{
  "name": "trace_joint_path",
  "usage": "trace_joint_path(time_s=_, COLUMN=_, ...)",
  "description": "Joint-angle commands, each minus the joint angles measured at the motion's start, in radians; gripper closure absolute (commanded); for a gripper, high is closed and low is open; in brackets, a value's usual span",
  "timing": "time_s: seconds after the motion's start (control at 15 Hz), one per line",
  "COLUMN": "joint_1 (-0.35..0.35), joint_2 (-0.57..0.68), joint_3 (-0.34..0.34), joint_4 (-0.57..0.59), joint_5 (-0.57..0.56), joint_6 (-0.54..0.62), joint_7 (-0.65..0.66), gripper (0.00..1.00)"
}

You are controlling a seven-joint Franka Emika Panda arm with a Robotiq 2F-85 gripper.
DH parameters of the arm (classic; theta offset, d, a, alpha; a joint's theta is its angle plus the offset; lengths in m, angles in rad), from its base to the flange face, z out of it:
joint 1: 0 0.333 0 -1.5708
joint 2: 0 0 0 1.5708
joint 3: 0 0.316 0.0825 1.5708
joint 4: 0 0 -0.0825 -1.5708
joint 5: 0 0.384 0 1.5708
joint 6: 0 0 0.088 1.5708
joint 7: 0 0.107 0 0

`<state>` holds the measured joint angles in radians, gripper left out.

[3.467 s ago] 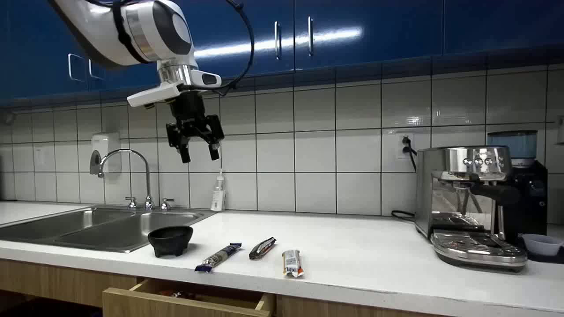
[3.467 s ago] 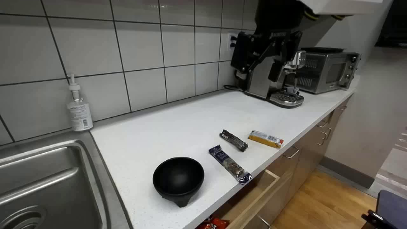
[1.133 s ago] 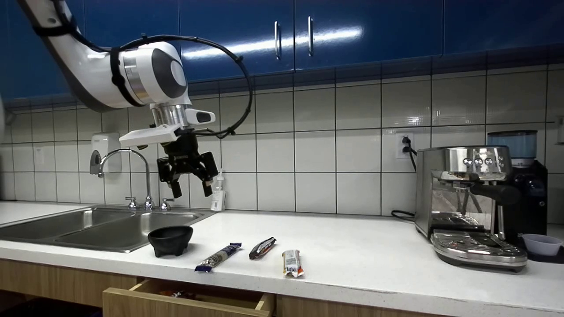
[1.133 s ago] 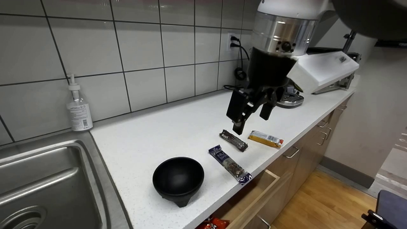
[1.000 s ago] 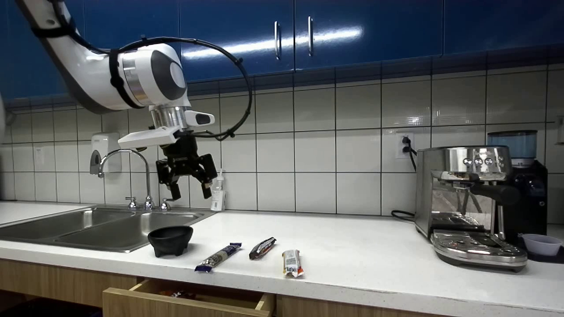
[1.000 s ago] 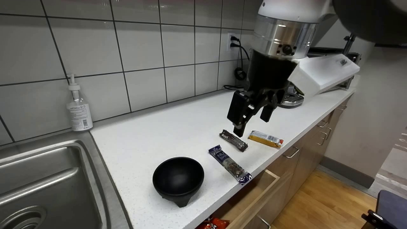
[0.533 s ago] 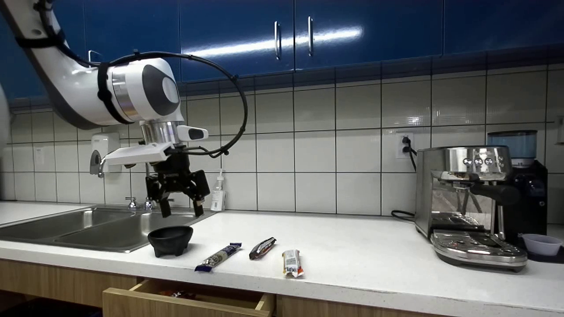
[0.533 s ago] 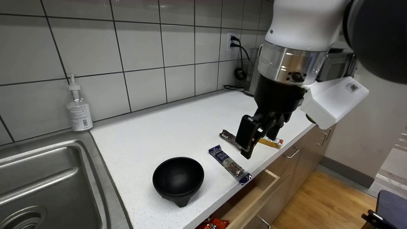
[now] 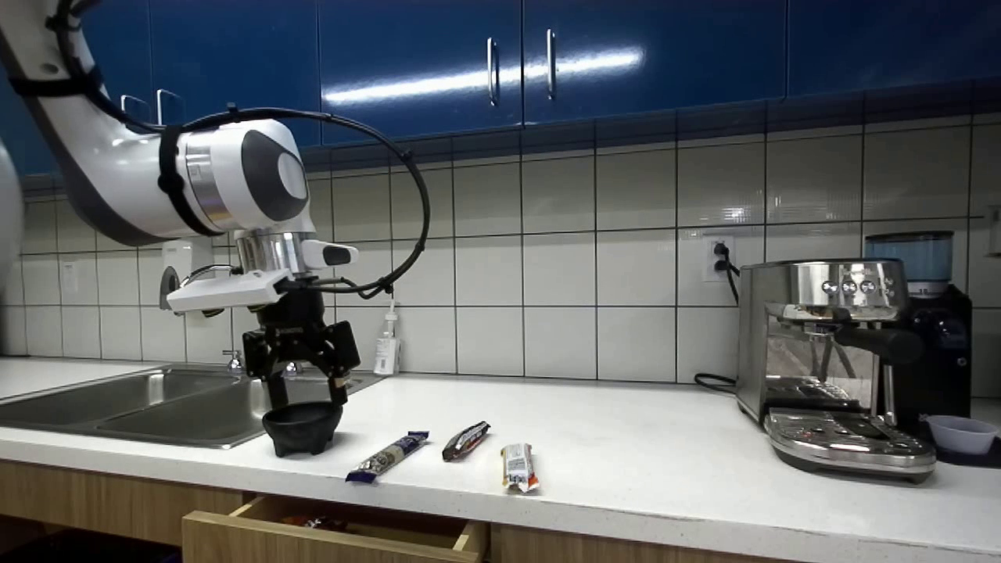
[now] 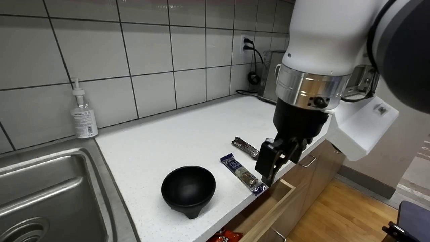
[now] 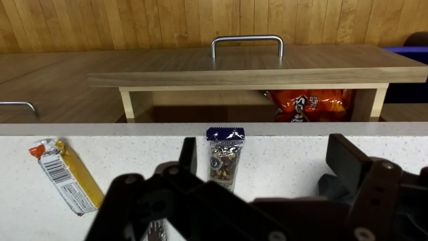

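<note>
My gripper (image 9: 308, 393) is open and empty, fingers down, above the counter's front part; it also shows in an exterior view (image 10: 281, 169) and the wrist view (image 11: 265, 152). A blue-ended nut bar (image 11: 224, 164) shows between the fingertips, nearer one finger (image 11: 189, 154); it lies on the counter in both exterior views (image 9: 389, 457) (image 10: 242, 172). A black bowl (image 10: 188, 188) stands beside it, mostly hidden behind the other finger in the wrist view. A dark-wrapped bar (image 10: 245, 147) and a white-and-yellow bar (image 11: 72, 182) lie on the counter.
Below the counter edge, a wooden drawer (image 11: 254, 77) stands open with a red chip bag (image 11: 311, 103) inside. A steel sink (image 9: 180, 407), a tap and a pump bottle (image 10: 84, 116) are near the bowl. A coffee machine (image 9: 829, 360) stands further along.
The arm has come down from high above the counter, drifting left in an exterior view, bringing the gripper near the nut bar. The gripper stays open. The bars, bowl and drawer have not moved.
</note>
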<state>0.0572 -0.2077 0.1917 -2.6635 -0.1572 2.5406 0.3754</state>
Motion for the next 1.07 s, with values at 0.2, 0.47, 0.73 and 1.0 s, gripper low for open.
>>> trace_joint_path(time_s=0.2, joint_1=0.011, joint_2=0.05, joint_3=0.035, joint_4=0.006, joint_5=-0.027, joint_6=0.004, joint_7=0.102, gripper=0.0)
trace_joint_path(time_s=0.47, joint_1=0.017, joint_2=0.119, joint_3=0.028, joint_4=0.032, joint_5=-0.033, joint_6=0.015, joint_7=0.128, gripper=0.0)
trace_joint_path(time_s=0.73, joint_1=0.017, joint_2=0.195, joint_3=0.003, joint_4=0.073, joint_5=-0.061, joint_6=0.018, joint_7=0.143, gripper=0.0)
trace_joint_path(time_s=1.0, joint_1=0.025, joint_2=0.277, joint_3=-0.039, joint_4=0.131, joint_5=-0.077, joint_6=0.031, joint_7=0.118, gripper=0.0)
